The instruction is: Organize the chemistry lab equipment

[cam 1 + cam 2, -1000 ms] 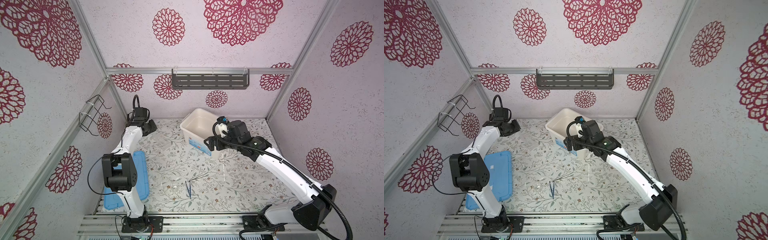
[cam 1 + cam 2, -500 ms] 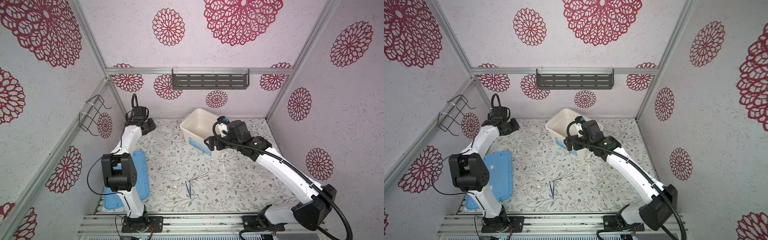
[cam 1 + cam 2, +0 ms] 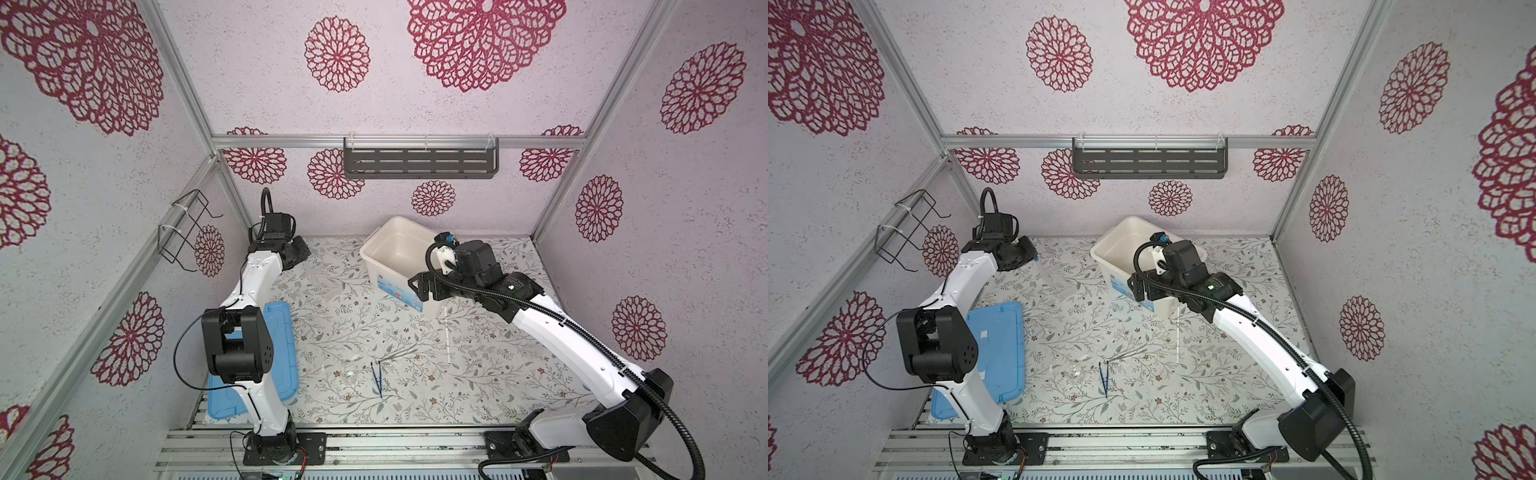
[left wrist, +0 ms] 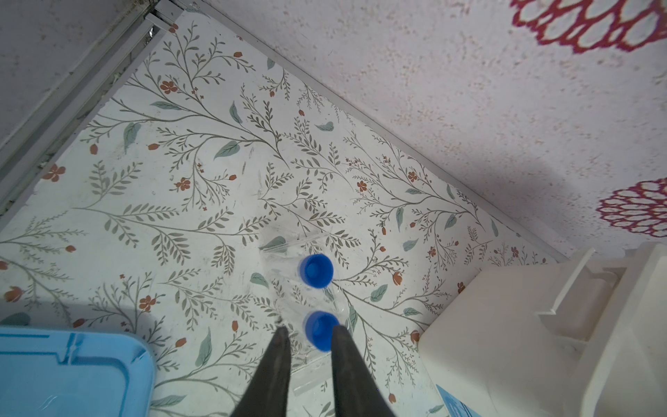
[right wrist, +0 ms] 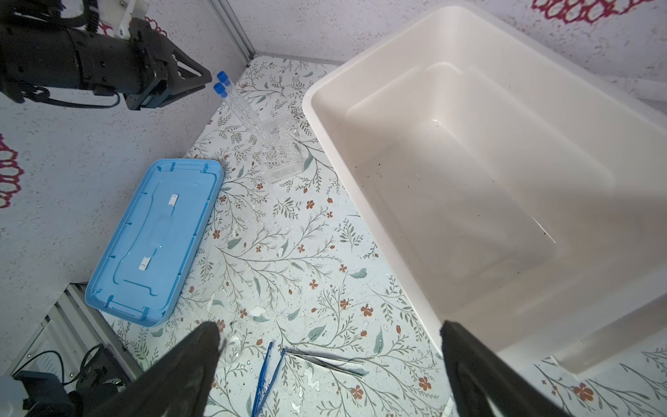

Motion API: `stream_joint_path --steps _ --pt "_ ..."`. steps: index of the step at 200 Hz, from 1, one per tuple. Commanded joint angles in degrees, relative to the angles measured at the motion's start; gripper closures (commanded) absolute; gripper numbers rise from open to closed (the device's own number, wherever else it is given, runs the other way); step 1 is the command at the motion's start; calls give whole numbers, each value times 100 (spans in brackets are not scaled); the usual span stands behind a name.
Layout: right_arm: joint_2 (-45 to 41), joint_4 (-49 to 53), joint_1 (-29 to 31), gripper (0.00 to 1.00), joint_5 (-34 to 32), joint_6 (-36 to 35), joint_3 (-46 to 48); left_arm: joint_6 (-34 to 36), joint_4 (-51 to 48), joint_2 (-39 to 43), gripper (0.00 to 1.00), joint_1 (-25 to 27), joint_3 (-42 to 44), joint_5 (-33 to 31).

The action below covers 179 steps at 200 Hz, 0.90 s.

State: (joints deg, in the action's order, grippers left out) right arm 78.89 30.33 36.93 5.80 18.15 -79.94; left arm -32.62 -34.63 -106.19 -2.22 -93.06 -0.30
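Two clear tubes with blue caps [image 4: 316, 270] stand in a clear rack [image 5: 278, 151] near the back left. My left gripper [image 4: 310, 330] straddles the nearer cap [image 4: 319, 334]. Its jaws are narrow; one finger touches the cap and a small gap shows beside the other. My right gripper [image 5: 330, 330] hangs wide open beside the white tub's front wall, holding nothing. On the mat toward the front lie dark blue tweezers [image 3: 377, 378], a silvery tool [image 3: 397, 354], a small clear vessel [image 3: 351, 374] and a thin white rod [image 3: 446, 332].
The big white tub [image 3: 390, 286] stands at the back centre with nothing in it. A flat light-blue lid [image 3: 282, 332] lies at the left, partly under the left arm. A dark shelf [image 3: 419, 164] and a wire holder [image 3: 183, 228] hang on the walls.
My left gripper has shifted slightly at the back left and its jaws have narrowed around the tube cap. The right arm has not moved.
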Motion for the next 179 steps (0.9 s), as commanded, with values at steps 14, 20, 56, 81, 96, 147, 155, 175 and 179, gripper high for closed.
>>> stream_joint_path --steps 14,20,56,81,96,147,155,175,179 --pt "-144 -141 -36 1 -59 103 -38 -1 76 -103 76 -41 9 20" --pt "-146 -141 -36 1 -59 101 -43 0 72 -113 76 -41 8 25" --pt "-150 -132 -35 1 -57 101 -57 -23 79 -188 77 -37 42 52" --pt "-166 -119 -36 1 -58 101 -61 -21 96 -200 77 -42 86 38" --pt "-172 -123 -34 1 -60 101 -61 -22 97 -231 77 -42 95 30" --pt "-168 -123 -37 1 -79 99 -79 -69 119 -293 78 -38 121 147" --pt "-172 -123 -36 1 -78 105 -76 -86 107 -301 78 -33 121 166" --pt "-174 -132 -37 1 -86 94 -79 -103 106 -306 79 -23 134 205" --pt "-172 -132 -36 1 -88 92 -78 -104 106 -306 79 -20 130 211"
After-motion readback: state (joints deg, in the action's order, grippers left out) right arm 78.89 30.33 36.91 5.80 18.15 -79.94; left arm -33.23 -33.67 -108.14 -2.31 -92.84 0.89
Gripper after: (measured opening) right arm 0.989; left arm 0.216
